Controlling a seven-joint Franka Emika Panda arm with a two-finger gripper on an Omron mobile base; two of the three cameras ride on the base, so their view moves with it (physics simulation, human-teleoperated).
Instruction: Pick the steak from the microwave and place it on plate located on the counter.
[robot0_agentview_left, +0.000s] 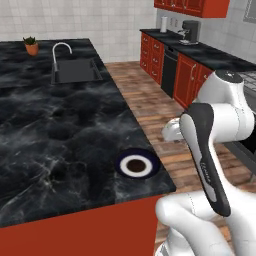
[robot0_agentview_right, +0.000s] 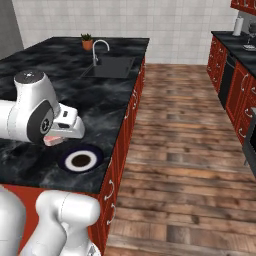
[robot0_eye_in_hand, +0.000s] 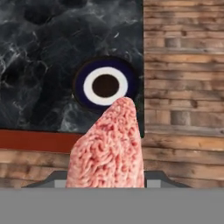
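Pinching the pinkish-red steak wedge (robot0_eye_in_hand: 109, 146), the two-finger gripper (robot0_agentview_right: 56, 136) hangs near the navy-rimmed, brown-centred round plate (robot0_eye_in_hand: 105, 84) on the black marble counter (robot0_agentview_left: 55, 125); it must still move over the plate before lowering and release.

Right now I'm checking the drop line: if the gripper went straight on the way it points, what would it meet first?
Probably the counter's near edge or the floor in front of it: the gripper, shut on the steak, is still short of the plate on the counter. Depth is unclear.
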